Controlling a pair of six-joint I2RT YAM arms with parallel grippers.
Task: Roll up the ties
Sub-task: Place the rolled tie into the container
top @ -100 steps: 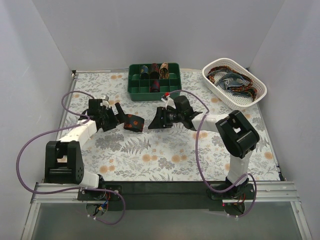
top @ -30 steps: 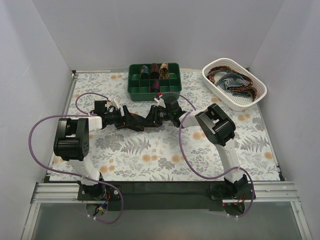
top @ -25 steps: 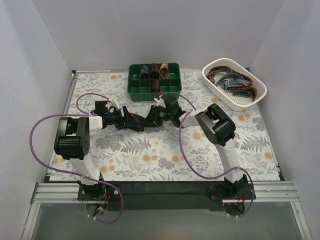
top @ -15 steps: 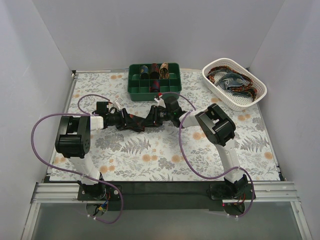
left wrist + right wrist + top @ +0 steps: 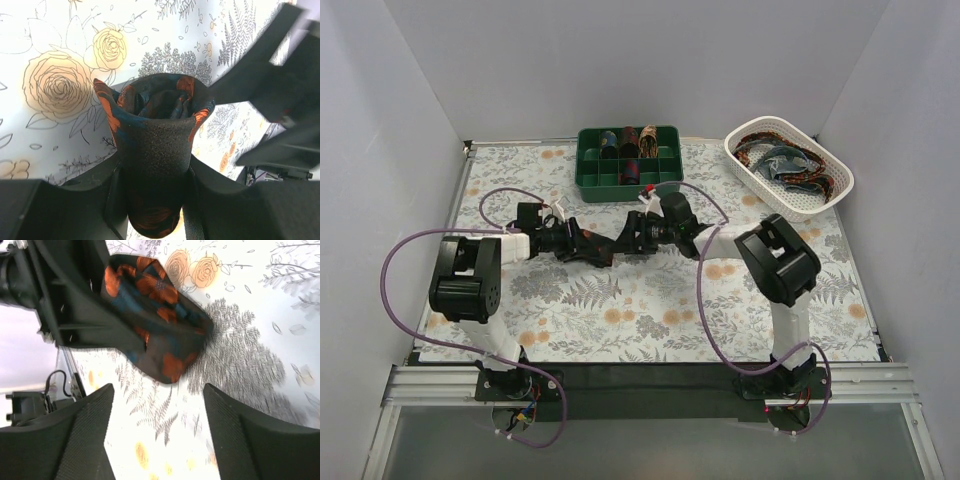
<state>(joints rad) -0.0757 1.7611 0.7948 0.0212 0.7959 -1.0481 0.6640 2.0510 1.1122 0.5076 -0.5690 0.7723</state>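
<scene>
A dark tie with orange-red flowers, rolled into a coil (image 5: pixel 155 125), sits upright between the fingers of my left gripper (image 5: pixel 155 172), which is shut on it just above the flowered tablecloth. From above, the coil (image 5: pixel 601 251) is at the table's middle, with the left gripper (image 5: pixel 588 245) reaching in from the left. My right gripper (image 5: pixel 623 240) faces it from the right, open and apart from the roll. In the right wrist view the roll (image 5: pixel 160 320) lies beyond my open right gripper (image 5: pixel 157 390), with nothing between the fingers.
A green compartment box (image 5: pixel 665 170) at the back centre holds several rolled ties. A white basket (image 5: pixel 750 165) at the back right holds loose ties. Purple cables (image 5: pixel 405 265) loop around both arms.
The left gripper has closed on the rolled tie. The right gripper has let go of it, opened, and drawn back slightly to the right; its arm has swung rightward.
</scene>
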